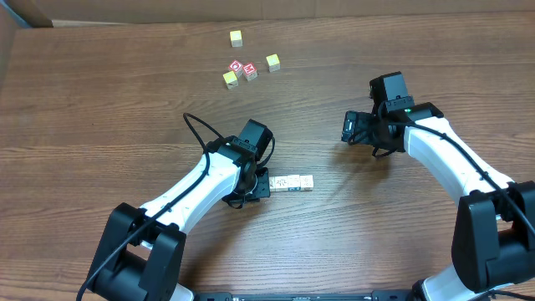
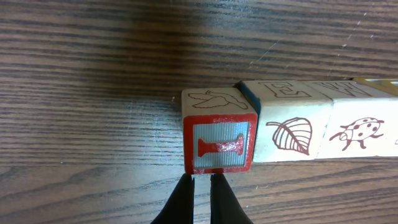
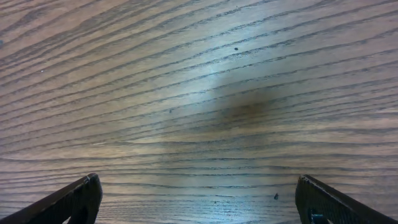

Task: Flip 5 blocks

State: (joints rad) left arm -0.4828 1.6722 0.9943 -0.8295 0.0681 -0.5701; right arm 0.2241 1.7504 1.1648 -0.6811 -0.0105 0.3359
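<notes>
Your left gripper (image 2: 202, 182) had its fingers pressed together, holding nothing. Tips sat at the near face of the red-bordered block (image 2: 219, 140), touching or just short, hard to say. That block headed a row of blocks (image 1: 292, 182) just below centre of the overhead frame, leaf block (image 2: 292, 132) snug beside it. Your right gripper (image 3: 199, 190) stood spread wide over bare table (image 3: 199, 74), right of frame.

I am pressing my left gripper (image 2: 203, 182) shut, fingers (image 2: 184, 200) together, tips right at the left end of the row of blocks (image 1: 293, 182). My left arm (image 1: 196, 188) is stretching in toward that row. My right gripper (image 3: 199, 190) is hanging wide open, well apart from the row, beyond it to the right, with my right arm (image 1: 451, 155) bending behind it.
</notes>
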